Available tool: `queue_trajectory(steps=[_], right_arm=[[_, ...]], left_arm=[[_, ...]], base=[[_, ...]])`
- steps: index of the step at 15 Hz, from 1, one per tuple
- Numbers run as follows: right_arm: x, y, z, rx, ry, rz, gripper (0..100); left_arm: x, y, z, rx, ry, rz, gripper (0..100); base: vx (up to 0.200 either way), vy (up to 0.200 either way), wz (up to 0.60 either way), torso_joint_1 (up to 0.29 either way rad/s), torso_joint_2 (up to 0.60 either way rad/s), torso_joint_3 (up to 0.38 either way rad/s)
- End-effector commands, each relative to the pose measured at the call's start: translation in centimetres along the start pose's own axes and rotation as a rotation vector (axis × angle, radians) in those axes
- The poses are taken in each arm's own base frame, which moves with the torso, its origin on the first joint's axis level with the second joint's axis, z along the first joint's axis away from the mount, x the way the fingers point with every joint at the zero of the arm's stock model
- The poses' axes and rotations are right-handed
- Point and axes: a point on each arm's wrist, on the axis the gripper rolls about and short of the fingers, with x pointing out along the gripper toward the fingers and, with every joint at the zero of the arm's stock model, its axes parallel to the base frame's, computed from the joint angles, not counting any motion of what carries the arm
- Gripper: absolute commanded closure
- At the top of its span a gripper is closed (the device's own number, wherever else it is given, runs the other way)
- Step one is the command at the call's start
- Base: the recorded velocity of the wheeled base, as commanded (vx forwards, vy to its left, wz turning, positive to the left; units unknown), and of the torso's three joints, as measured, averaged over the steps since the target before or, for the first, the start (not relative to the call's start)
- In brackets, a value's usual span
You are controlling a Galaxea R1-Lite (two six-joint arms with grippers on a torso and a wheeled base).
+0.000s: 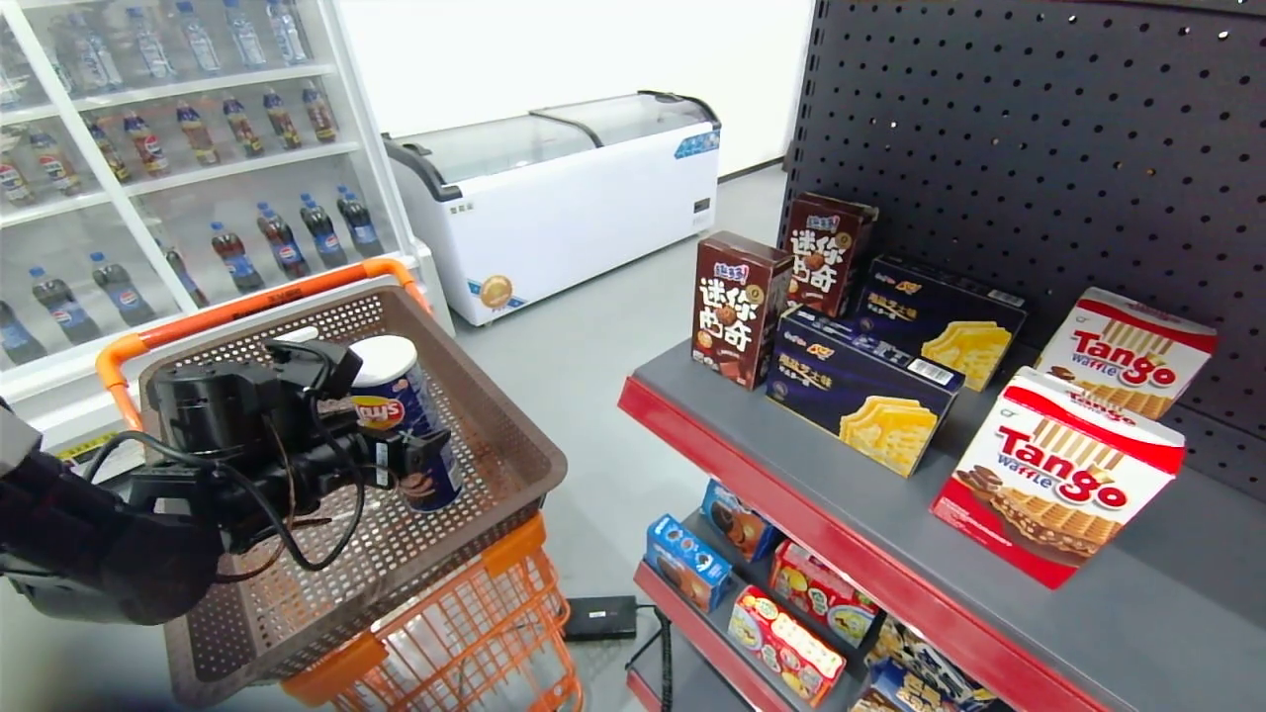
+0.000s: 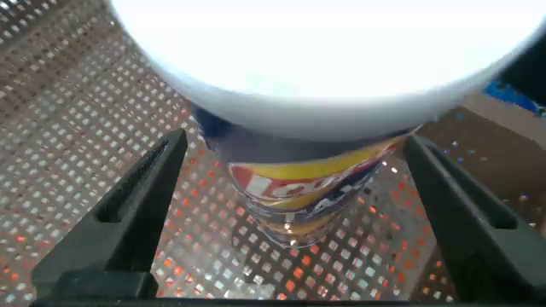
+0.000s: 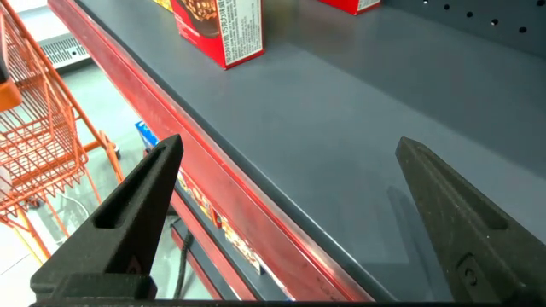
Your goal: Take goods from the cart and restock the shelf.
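Cylindrical chip can point(image 1: 406, 425), perforated cart basket point(image 1: 499, 465)

White chest freezer point(image 1: 564, 213) beside a bottle-filled drinks cooler point(image 1: 178, 148); black adapter point(image 1: 600, 617) on the floor point(image 1: 593, 396).

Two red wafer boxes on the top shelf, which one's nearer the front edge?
The front red wafer box, standing close to the shelf's red lip; the rear red wafer box sits behind it, by the pegboard.
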Motion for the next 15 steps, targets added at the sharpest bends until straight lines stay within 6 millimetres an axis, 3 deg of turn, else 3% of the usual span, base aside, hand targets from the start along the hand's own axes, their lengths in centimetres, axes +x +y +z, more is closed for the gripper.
queue_trajectory(steps=[1, 9, 10, 15], right_arm=[[0.0, 0.0, 0.0, 0.0, -0.001, 0.001, 0], [0.0, 0.0, 0.0, 0.0, -0.001, 0.001, 0], [0.0, 0.0, 0.0, 0.0, -0.001, 0.001, 0], [0.0, 0.0, 0.0, 0.0, -0.002, 0.001, 0]], left_arm=[[1.4, -0.1, -1.8, -0.007, 0.041, -0.008, 0], [2.8, 0.0, -2.4, 0.002, 0.007, -0.007, 0], [2.9, 0.0, -2.3, 0.002, 0.002, -0.006, 100], [3.2, 0.2, -1.5, 0.099, -0.027, 0.002, 100]], base=[[0.0, 0.0, 0.0, 0.0, 0.0, 0.0], [0.0, 0.0, 0.0, 0.0, 0.0, 0.0], [0.0, 0.0, 0.0, 0.0, 0.0, 0.0], [0.0, 0.0, 0.0, 0.0, 0.0, 0.0]])
